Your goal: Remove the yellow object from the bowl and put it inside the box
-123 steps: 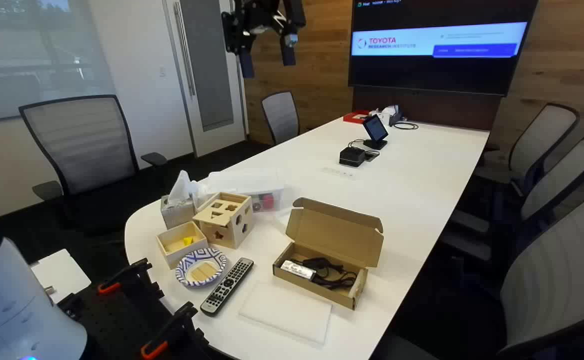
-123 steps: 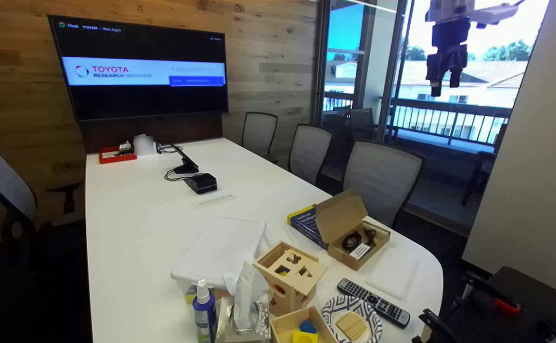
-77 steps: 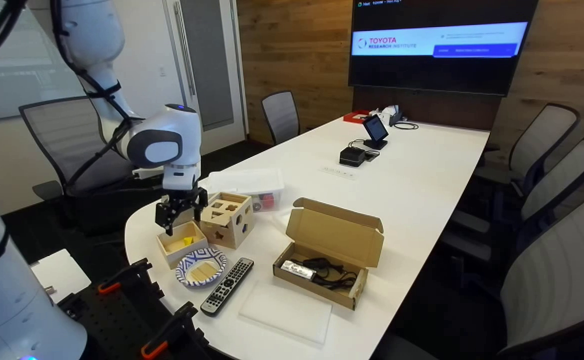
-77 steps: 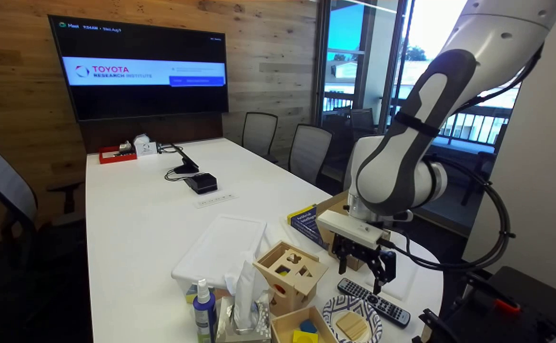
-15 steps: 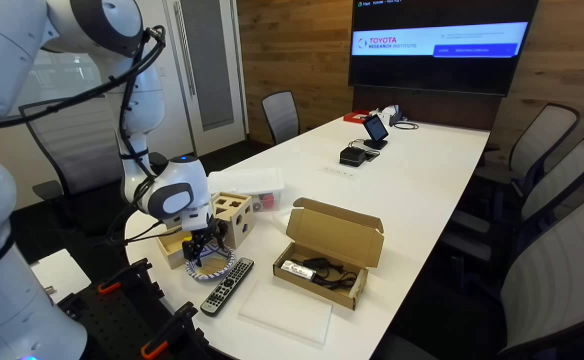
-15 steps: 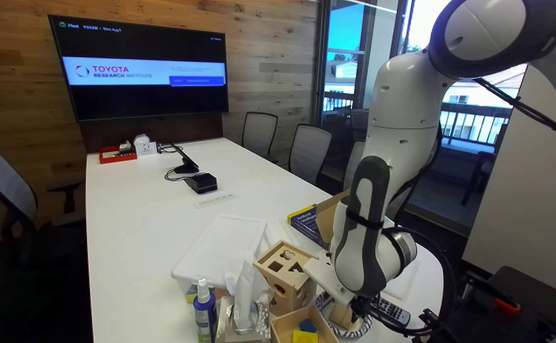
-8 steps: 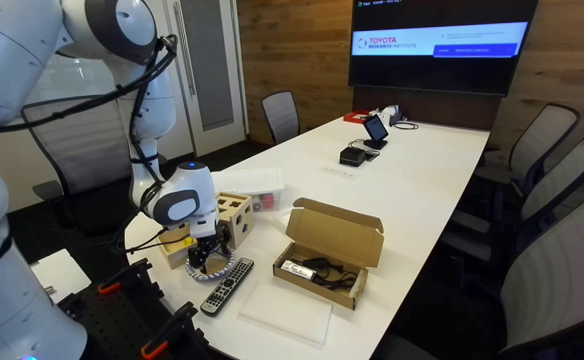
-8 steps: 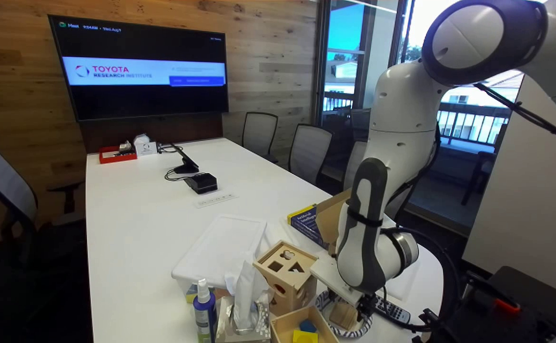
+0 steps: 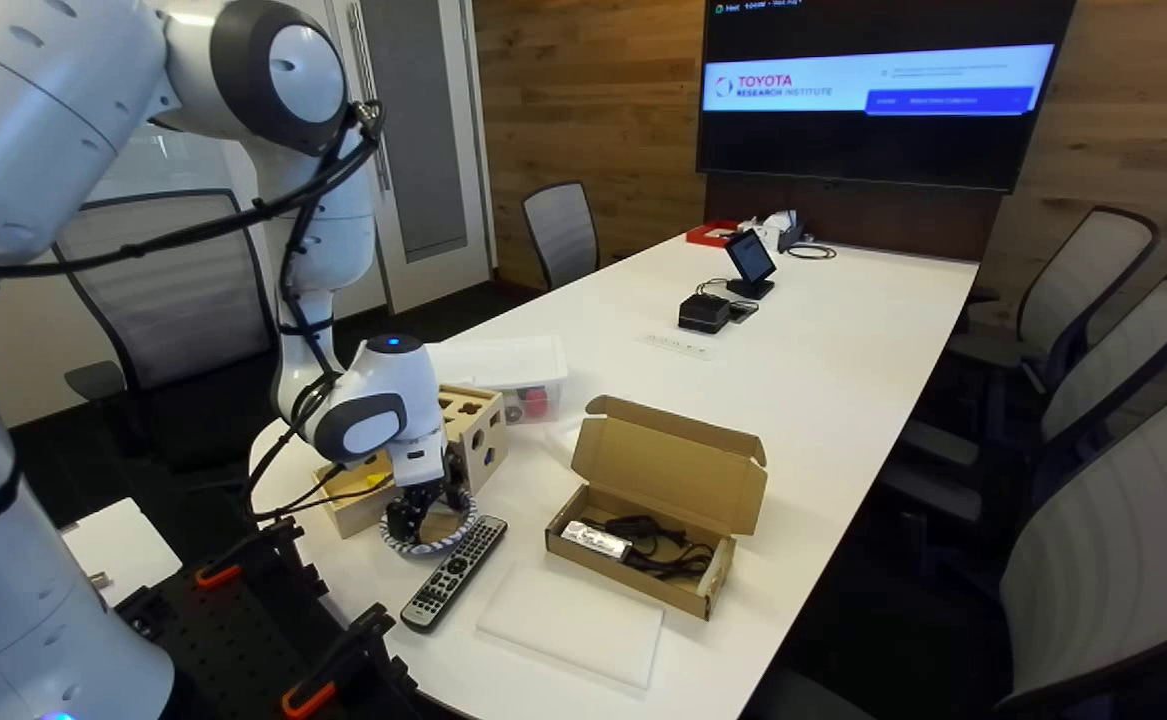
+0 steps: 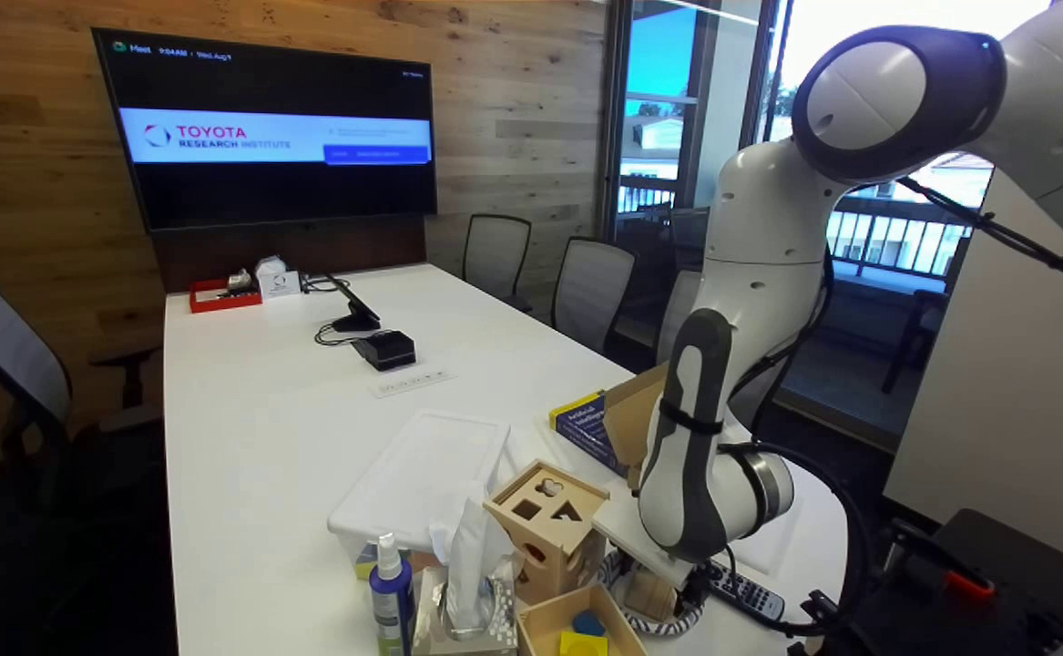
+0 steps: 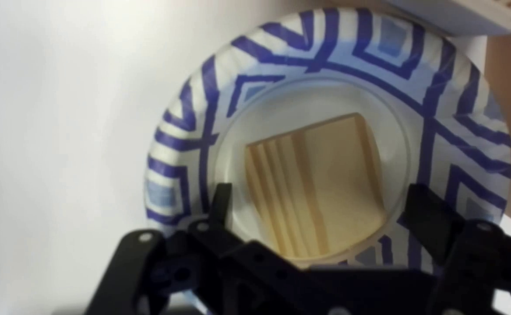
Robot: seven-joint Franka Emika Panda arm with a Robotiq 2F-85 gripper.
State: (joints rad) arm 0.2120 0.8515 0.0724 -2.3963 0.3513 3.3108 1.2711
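A wood-panelled wall (image 10: 522,118) backs the room, and a long white table (image 10: 285,428) with a rounded near end runs toward it, its top pale and smooth. The white robot arm (image 10: 759,219) leans over that near end. In an exterior view, a dark screen (image 10: 271,137) hangs at eleven o'clock from the table's middle, and mesh-backed chairs (image 10: 595,292) stand at two o'clock. Around the blue-and-white bowl (image 11: 456,148), in an exterior view, an opened cardboard carton (image 9: 673,460) sits at three o'clock, the wooden box (image 9: 479,465) at one, an open wooden tray (image 9: 355,515) at ten and a remote (image 9: 455,573) at five. The end effector (image 11: 321,192) hangs over the bowl, fingers spread wide to either side of a striped wooden slab (image 11: 316,183) lying in it, gripping nothing. The yellow piece (image 10: 583,645) lies in the tray, just beside a blue piece (image 10: 588,623).
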